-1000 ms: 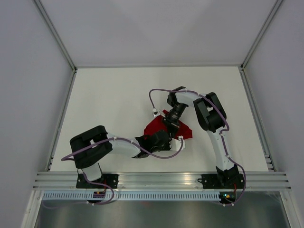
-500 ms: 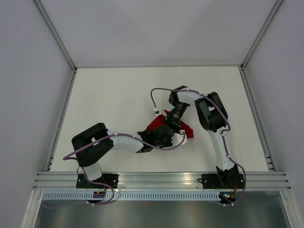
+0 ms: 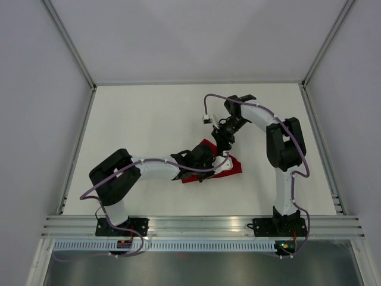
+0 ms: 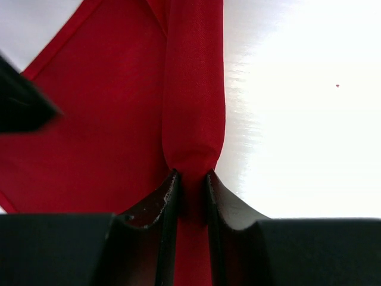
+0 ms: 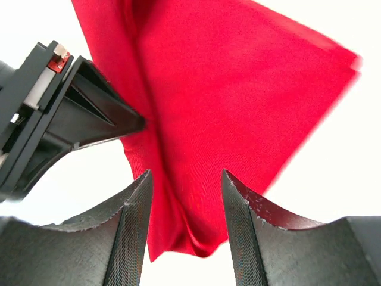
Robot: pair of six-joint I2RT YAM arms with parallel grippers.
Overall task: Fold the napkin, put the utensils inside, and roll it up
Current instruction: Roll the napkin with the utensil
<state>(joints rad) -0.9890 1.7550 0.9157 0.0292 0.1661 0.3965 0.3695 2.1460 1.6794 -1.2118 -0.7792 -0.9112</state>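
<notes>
The white tabletop [image 3: 149, 119] carried the napkin [image 3: 232, 168], which lay partly folded right of its middle, nearer the front edge, with one ridge of cloth gathered up. The left tool [image 4: 191, 179] had its jaws nearly closed on that ridge, pinching the red fabric between them. The right tool [image 5: 186, 176] hung above the napkin's far side, jaws well apart and nothing in them. This looked like the folding step, unfinished; no utensils showed anywhere. Next, the left tool probably needed to release the pinched ridge about where it was.
</notes>
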